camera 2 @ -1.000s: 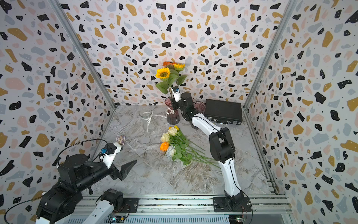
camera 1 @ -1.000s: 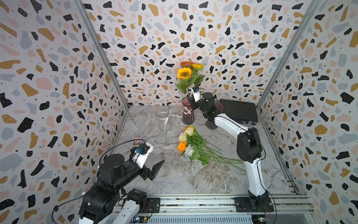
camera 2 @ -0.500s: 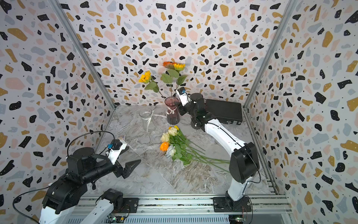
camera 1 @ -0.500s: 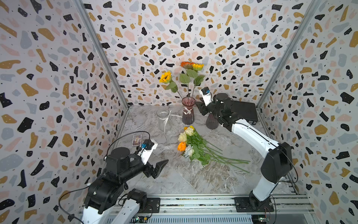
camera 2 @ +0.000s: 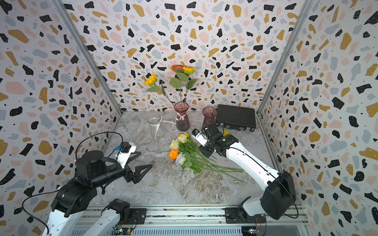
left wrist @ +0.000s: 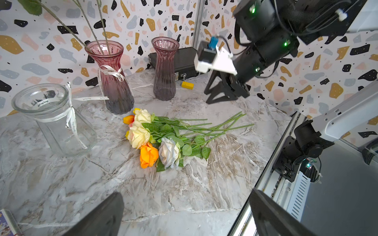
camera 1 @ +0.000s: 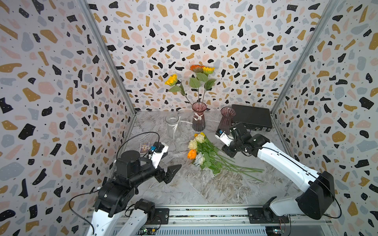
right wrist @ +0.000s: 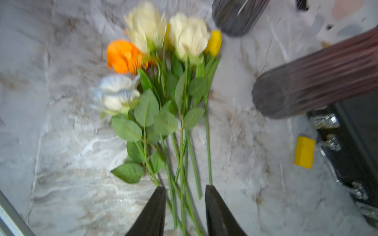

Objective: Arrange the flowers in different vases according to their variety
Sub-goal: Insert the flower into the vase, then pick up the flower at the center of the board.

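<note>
The right gripper (right wrist: 185, 188) hangs above the green stems (right wrist: 182, 155), jaws partly apart and holding nothing. The loose flowers (camera 1: 204, 153) lie flat just in front of the bow-tied vase (camera 1: 198, 122), blooms nearest that vase, stems running away from it toward the right arm's base. The left gripper (left wrist: 186, 194), spread wide and empty, sits farther from the vase, so the right arm looks better placed.

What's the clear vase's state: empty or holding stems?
Empty. The left wrist view looks straight through the clear vase: no stems inside. The roses lie on the table.
</note>
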